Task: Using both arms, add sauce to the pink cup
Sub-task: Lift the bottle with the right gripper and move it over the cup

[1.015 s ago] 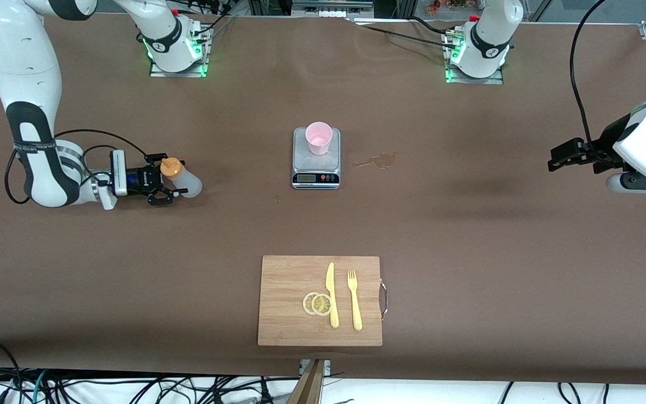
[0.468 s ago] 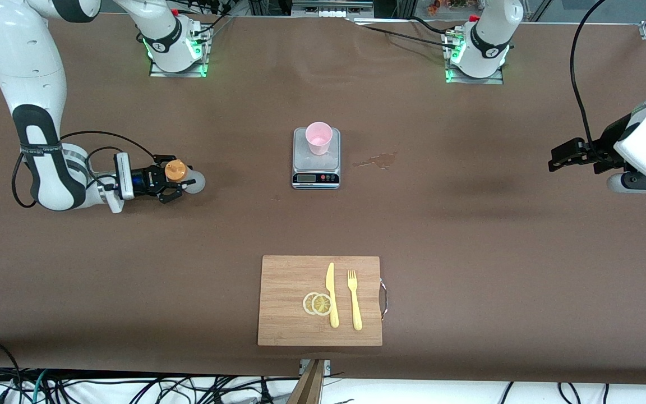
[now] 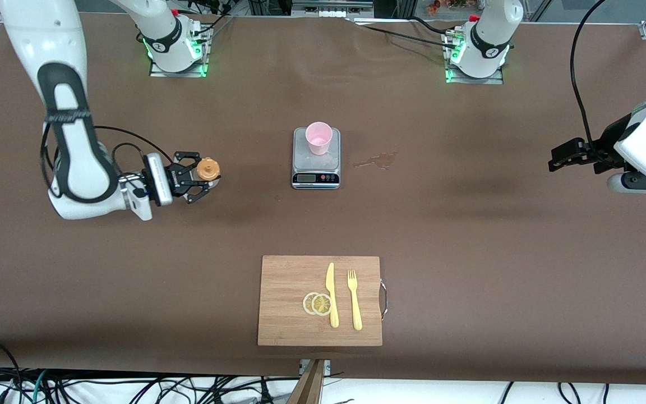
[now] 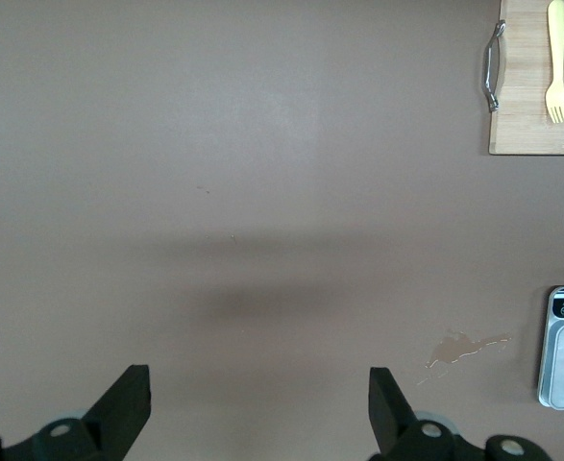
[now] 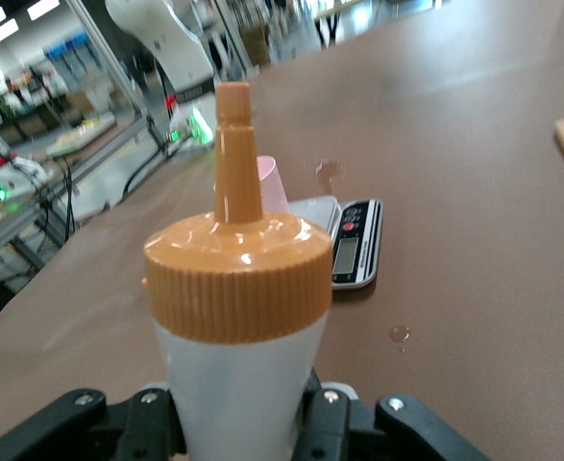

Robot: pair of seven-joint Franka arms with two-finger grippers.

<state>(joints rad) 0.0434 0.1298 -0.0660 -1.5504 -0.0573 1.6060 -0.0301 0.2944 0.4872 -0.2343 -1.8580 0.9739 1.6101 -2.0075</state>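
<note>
While the front view looks down on the brown counter, the right hand pinches the sauce upright over the right arm's end, its orange cap facing up, a hold that suits carrying it without spilling. Toward the middle, the pink cup stands on a small scale, probably so that the poured amount can be weighed; a brownish stain lies just beside the scale. A cutting board nearer the camera carries a knife, a fork and lemon slices. The left hand waits over the left arm's end.

From the left wrist view, the left hand's fingers stand spread wide with nothing between them, bare counter beneath, the scale and stain at the edge.

From the right wrist view, the bottle's whitish body sits clamped between the dark fingers, nozzle pointing up, with the cup and scale ahead of it, so I judge the carry toward the cup comes next.
</note>
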